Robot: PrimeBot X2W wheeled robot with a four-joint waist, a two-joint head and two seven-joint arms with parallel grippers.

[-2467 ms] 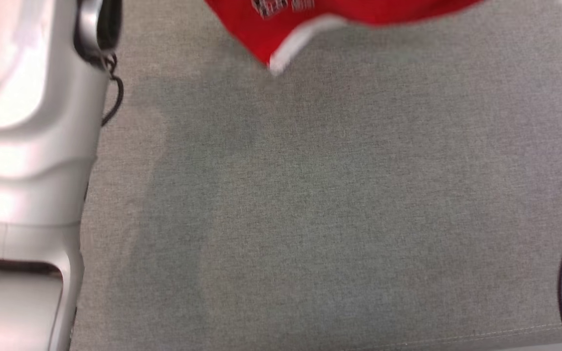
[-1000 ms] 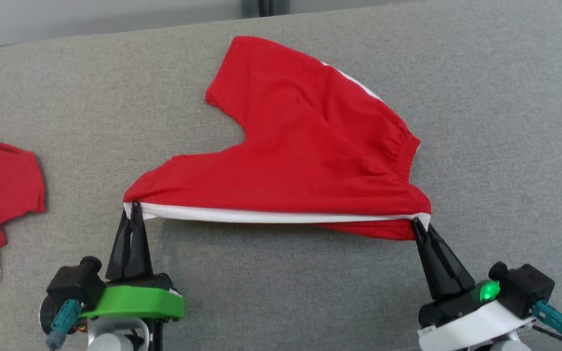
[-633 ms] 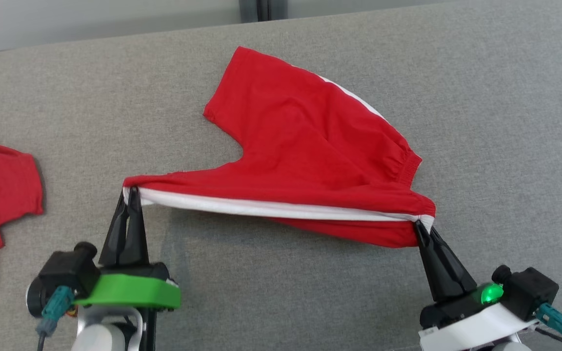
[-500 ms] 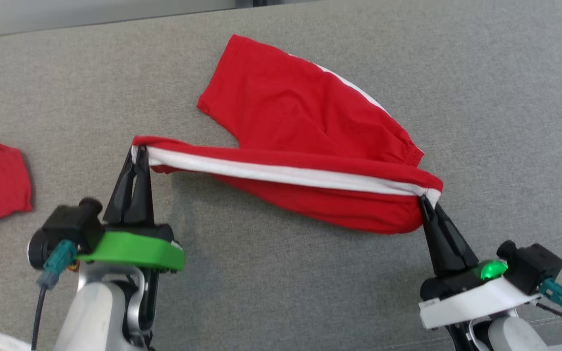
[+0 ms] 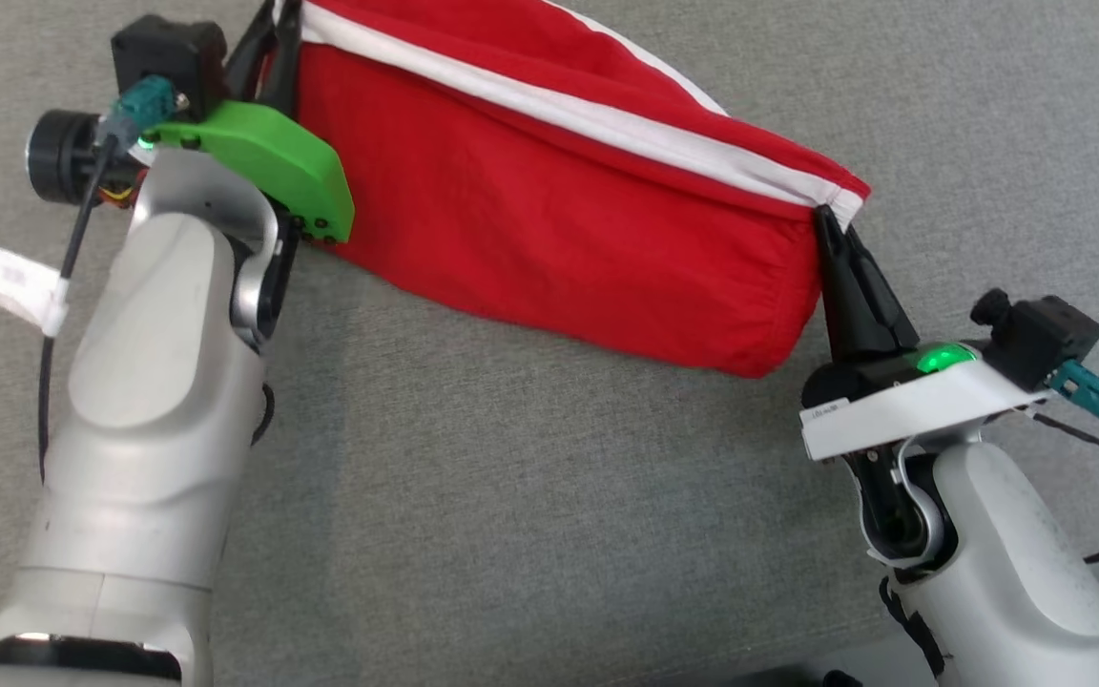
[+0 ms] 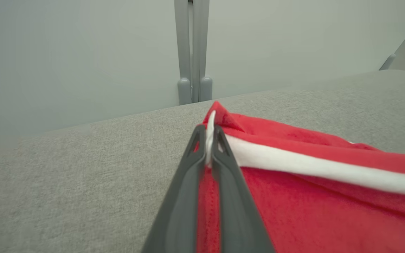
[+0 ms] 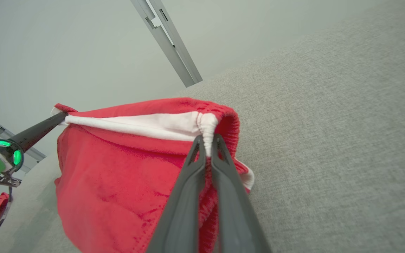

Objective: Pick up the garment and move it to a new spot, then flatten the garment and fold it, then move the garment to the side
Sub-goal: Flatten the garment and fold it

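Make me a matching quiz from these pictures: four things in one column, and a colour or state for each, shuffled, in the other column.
1 left pincer
2 right pincer
3 garment
4 upholstered surface

A red with a white stripe, stretched between two grips
B grey, beneath the garment
C shut on the garment, on a white mount with a green light
D shut on the garment, on a green mount

Pairs: 1-D, 2-C, 3-A, 4-B
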